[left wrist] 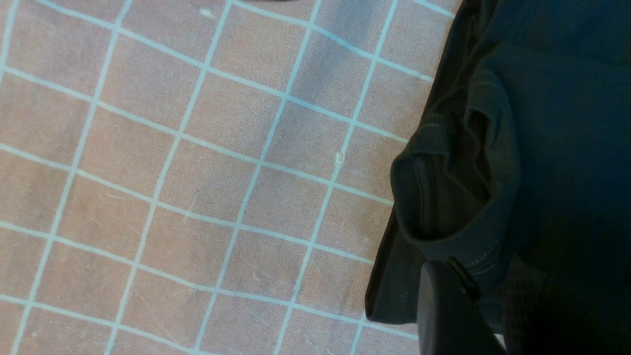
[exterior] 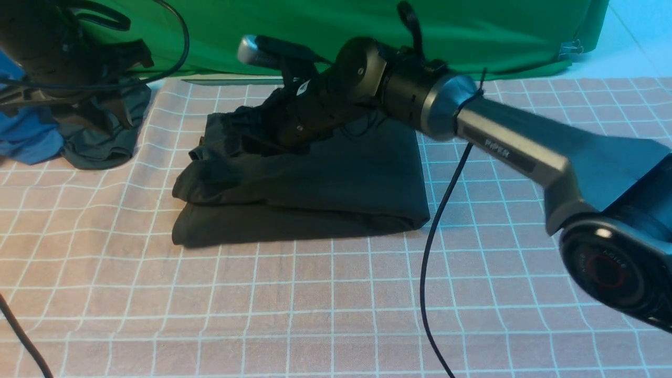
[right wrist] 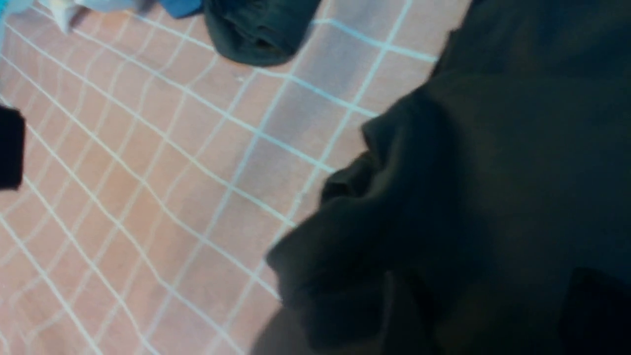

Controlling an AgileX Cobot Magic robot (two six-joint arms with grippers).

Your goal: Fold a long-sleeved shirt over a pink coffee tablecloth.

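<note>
**Under the right gripper (exterior: 273, 137): the bunched far-left corner of the shirt (exterior: 325, 178)**

Item: shirt, black, folded to a wide block on the tablecloth (exterior: 315, 294).

Long axis: side to side across the front view, at a slight slant to the white grid. The near edge lies flat in layers. The left end is rumpled, with loose folds standing up.

Position from the right gripper: the loose folds sit directly beneath its tip, touching it or very nearly. The bulk of the block runs off to the gripper's right and back toward the robot. Bare tablecloth lies just to its left.

Right gripper, state: the tip is black against black, but the jaws stand well apart. I cannot tell whether they are moving, or whether they hold any fabric. The right wrist view is blurred and shows dark cloth on the right and bare tablecloth on the left.

Left gripper (exterior: 97, 113): well apart to the left, over a small dark garment (exterior: 105, 144) beside a blue garment (exterior: 26, 136). Its jaws are part open.

Nearer arm: the right, by far.

Judgement: the fold looks largely done. The coming move likely turns on that loose left end. Pressing it flat along the long axis, or lifting straight up, would avoid dragging the layers.
</note>
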